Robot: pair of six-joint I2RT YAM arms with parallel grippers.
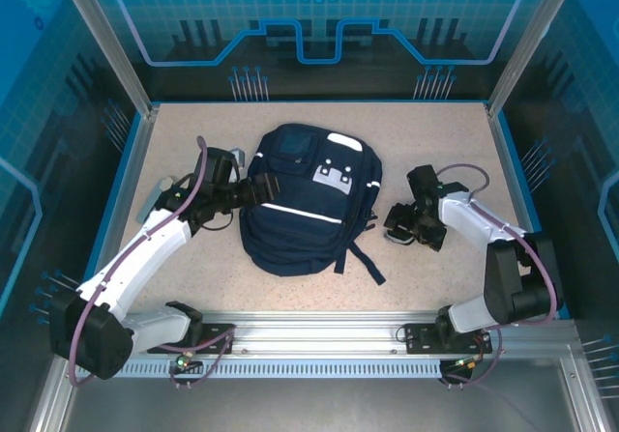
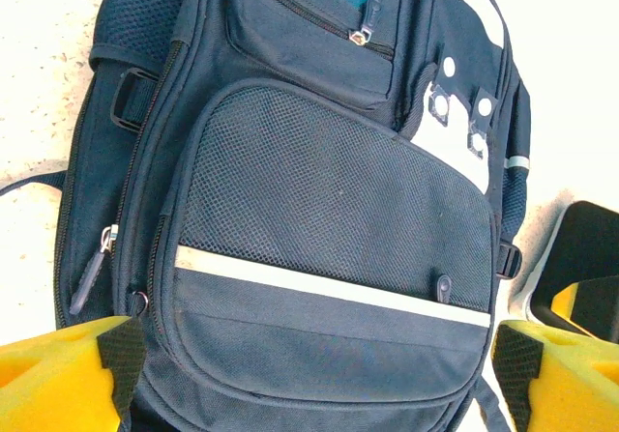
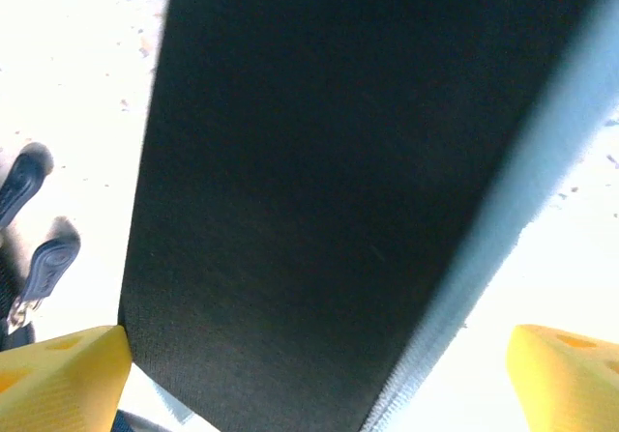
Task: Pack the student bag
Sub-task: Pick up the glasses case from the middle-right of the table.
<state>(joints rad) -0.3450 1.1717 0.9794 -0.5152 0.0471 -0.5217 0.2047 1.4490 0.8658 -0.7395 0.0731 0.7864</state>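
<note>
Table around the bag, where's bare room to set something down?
Bare table beyond the top of the student bag, and between its bottom and the front rail. Crowded at its sides: left end effector, right end effector, strap.

White-and-black arms (image 1: 145, 248) carry purplish cables (image 1: 198, 161) and yellow, seemingly foam-padded fingers (image 2: 58, 374).

The left arm reaches forward and inward, elbow low, its left gripper (image 1: 251, 193) pointing right with jaws spread wide. The right arm folds sharply at the elbow, right gripper (image 1: 406, 227) tipped down and leftward, yellow fingertips (image 3: 58, 379) wide apart.
</note>
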